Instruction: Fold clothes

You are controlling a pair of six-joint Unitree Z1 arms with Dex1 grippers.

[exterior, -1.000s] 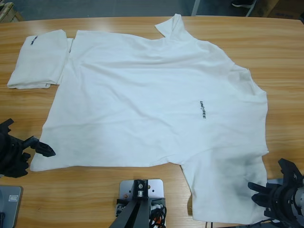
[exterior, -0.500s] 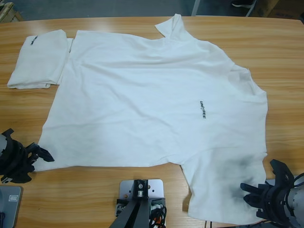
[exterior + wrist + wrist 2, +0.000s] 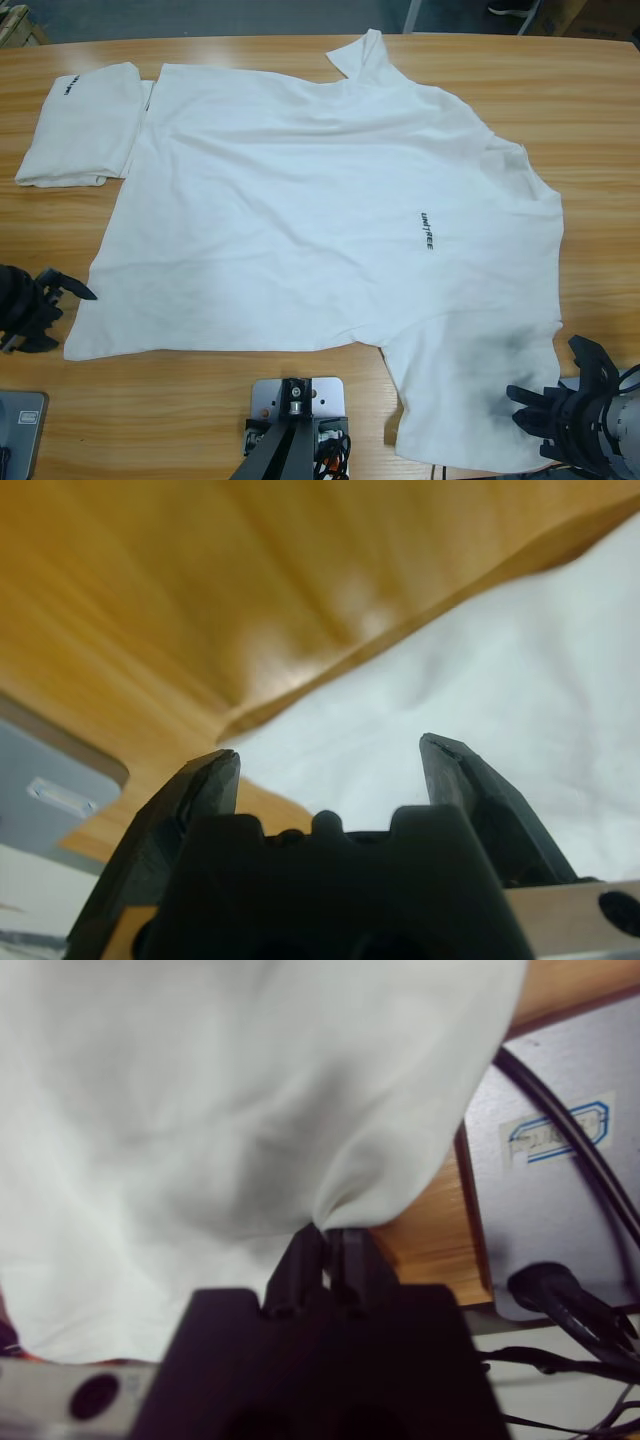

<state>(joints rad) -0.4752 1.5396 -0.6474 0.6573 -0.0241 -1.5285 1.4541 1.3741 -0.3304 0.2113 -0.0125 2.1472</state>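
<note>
My left gripper (image 3: 62, 300) sits at the near left of the table (image 3: 300, 50), jaws spread apart and holding nothing. The spread shirt (image 3: 320, 210) lies just to its right: the near left corner of the hem is just beside my fingertips, not yet between them. In the left wrist view that hem edge runs across, ahead of the gap between the jaws, with bare wood on one side and white cloth on the other. So, as I judge it, the coming move turns on a short push right, onto the corner.

My right gripper (image 3: 322, 1252) is clamped tight on a pinch of the same shirt at the near right, where the sleeve hangs toward the table's near edge; the cloth bunches into a small peak at the jaws.

The shirt's long axis runs left to right, hem at the left, collar at the right, covering most of the table. It is thin, soft white cloth, lying flat with shallow wrinkles, and small black lettering (image 3: 427, 231) sits right of centre. A second shirt (image 3: 80, 125), already folded into a neat rectangle, rests at the far left, touching the spread one's far left corner. The table is smooth varnished wood with a long grain.
</note>
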